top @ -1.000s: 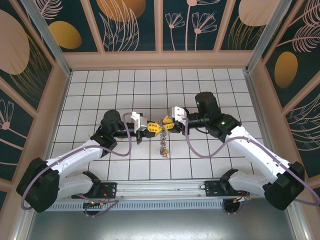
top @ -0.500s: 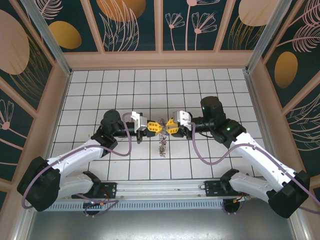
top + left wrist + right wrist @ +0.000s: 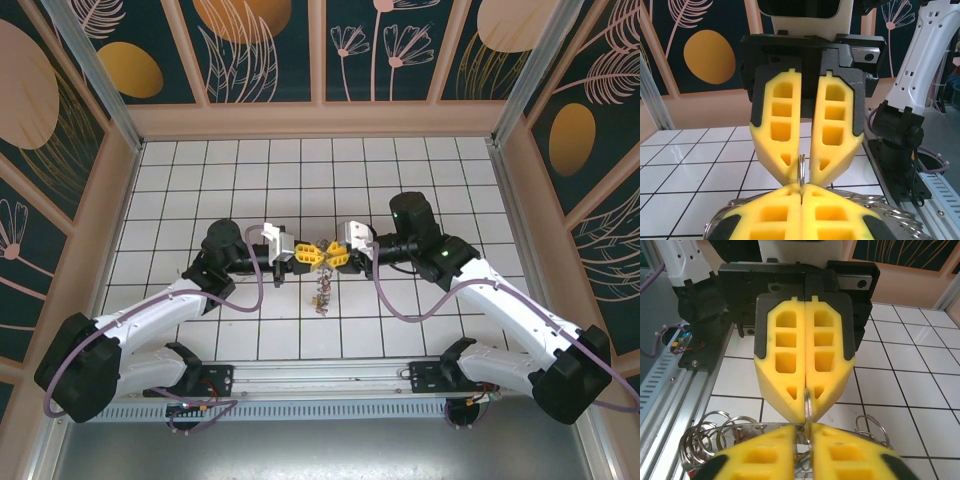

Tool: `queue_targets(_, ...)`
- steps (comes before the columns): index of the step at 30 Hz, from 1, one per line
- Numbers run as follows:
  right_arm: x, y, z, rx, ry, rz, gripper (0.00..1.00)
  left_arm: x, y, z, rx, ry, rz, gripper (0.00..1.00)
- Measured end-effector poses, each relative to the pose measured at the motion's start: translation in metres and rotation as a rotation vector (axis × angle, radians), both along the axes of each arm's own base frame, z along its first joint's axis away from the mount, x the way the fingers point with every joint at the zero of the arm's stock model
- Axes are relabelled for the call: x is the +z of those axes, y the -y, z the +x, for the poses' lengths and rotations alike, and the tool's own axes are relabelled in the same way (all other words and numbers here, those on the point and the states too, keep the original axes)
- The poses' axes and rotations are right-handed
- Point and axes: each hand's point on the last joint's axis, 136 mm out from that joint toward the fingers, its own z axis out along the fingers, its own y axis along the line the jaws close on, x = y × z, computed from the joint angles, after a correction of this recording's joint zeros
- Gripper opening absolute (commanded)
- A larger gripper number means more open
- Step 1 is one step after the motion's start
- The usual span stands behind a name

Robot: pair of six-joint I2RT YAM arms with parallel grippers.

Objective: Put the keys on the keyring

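Observation:
Both grippers meet tip to tip over the middle of the tiled floor. My left gripper (image 3: 308, 254) (image 3: 801, 194) is shut on the top of the keyring (image 3: 801, 167), a thin metal ring seen edge-on. My right gripper (image 3: 334, 252) (image 3: 808, 434) faces it and is closing on the same keyring (image 3: 808, 402). The left gripper (image 3: 805, 412) looks fully shut from the right wrist. In the left wrist view the right gripper (image 3: 804, 176) has only a narrow slit around the ring. A bunch of small rings and keys (image 3: 322, 291) hangs below; single keys are too small to tell apart.
Loose split rings (image 3: 702, 437) dangle on both sides of the grip. The white tiled floor (image 3: 200, 170) is walled by patterned panels on three sides. A metal rail (image 3: 320, 375) with both arm bases runs along the near edge.
The right gripper has shifted slightly left toward the left gripper and its jaws are closing on the ring. The left arm has stayed still, shut.

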Motion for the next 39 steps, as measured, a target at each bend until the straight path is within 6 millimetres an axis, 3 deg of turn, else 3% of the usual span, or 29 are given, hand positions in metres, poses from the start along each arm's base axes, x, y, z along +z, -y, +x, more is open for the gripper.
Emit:
queue_targets(7,-0.002,0.001,0.002,-0.005,0.013,-0.008,0.0,-0.003,0.0,0.001,0.004,-0.015,0.011,0.02)
queue_targets(11,-0.006,0.002,0.002,-0.017,0.009,-0.029,0.0,-0.006,0.0,0.004,0.019,-0.03,0.033,0.31)
queue_targets(14,-0.013,0.004,0.003,-0.033,-0.005,-0.061,0.0,-0.004,0.002,0.008,0.031,-0.016,0.069,0.36)
queue_targets(19,-0.024,0.004,0.006,-0.05,-0.029,-0.116,0.0,-0.004,0.001,0.014,0.052,0.027,0.153,0.23)
queue_targets(26,-0.026,-0.001,0.009,-0.046,-0.03,-0.136,0.0,-0.026,0.0,0.014,0.041,0.006,0.248,0.23)
queue_targets(30,-0.03,-0.002,0.01,-0.048,-0.037,-0.147,0.0,-0.035,-0.002,0.012,0.033,-0.002,0.279,0.11)
queue_targets(35,-0.03,-0.004,0.01,-0.049,-0.035,-0.153,0.0,-0.037,-0.002,0.012,0.032,0.006,0.287,0.09)
queue_targets(37,-0.031,-0.004,0.011,-0.048,-0.044,-0.159,0.0,-0.038,-0.003,0.012,0.031,0.004,0.289,0.0)
queue_targets(39,-0.032,-0.005,0.012,-0.049,-0.056,-0.168,0.0,-0.039,-0.002,0.013,0.026,-0.008,0.295,0.0)
